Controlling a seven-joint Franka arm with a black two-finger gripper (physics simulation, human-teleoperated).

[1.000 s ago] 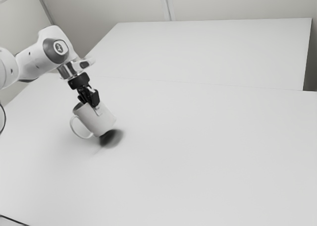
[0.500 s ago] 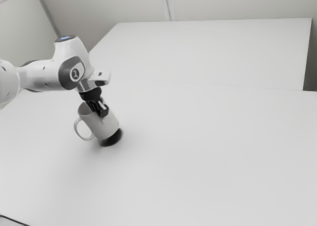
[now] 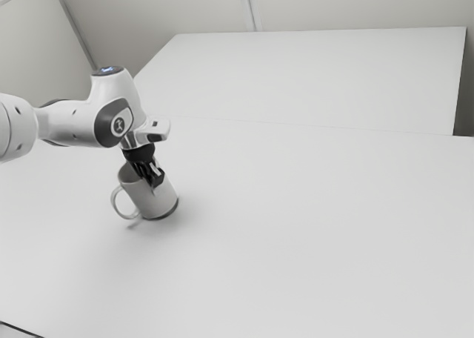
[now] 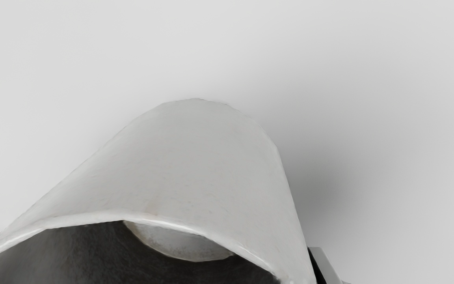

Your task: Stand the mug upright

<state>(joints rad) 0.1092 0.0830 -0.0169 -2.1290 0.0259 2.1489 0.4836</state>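
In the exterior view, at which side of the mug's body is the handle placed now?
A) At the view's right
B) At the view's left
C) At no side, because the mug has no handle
B: the handle curves out from the mug at the exterior view's left.

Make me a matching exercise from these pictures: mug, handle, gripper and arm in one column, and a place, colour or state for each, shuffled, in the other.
Things
1. Mug
2. Handle
3. Gripper
4. Arm

Descriptions
A. Black, at the rim
B. White and grey, coming in from the exterior view's left
C. Leaning, its mouth tipped toward the exterior view's left
D. A pale loop, on the side facing the exterior view's left

Right pairs: 1-C, 2-D, 3-A, 4-B
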